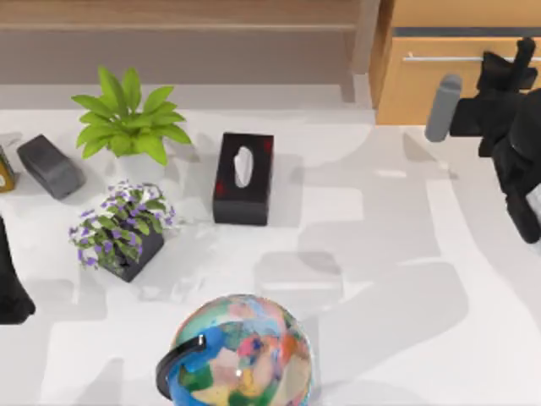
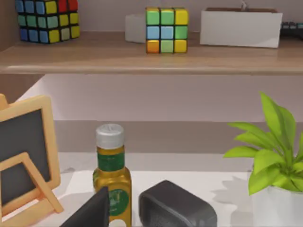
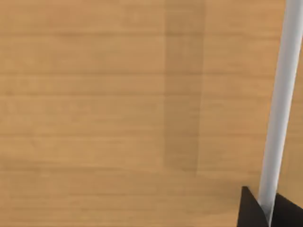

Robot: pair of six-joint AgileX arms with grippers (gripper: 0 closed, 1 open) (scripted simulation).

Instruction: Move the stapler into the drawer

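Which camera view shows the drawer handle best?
The right wrist view: the silver handle runs close-up across the wood front, with the right tool at it. The top view shows it as a thin bar. The left wrist view faces shelves.

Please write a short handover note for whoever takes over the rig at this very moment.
Right pincer: at the drawer front, top view's upper right; in the right wrist view its fingertips sit on either side of the silver bar handle, apparently closed on it.
Left arm: parked at the table's left edge; its finger state is not visible.
Stapler: dark grey, lying untouched on the table far left, beside the green plant and the oil bottle.
Done: handle reached; drawer looks shut.
Left: pull the drawer open, pick up the stapler, place it inside.
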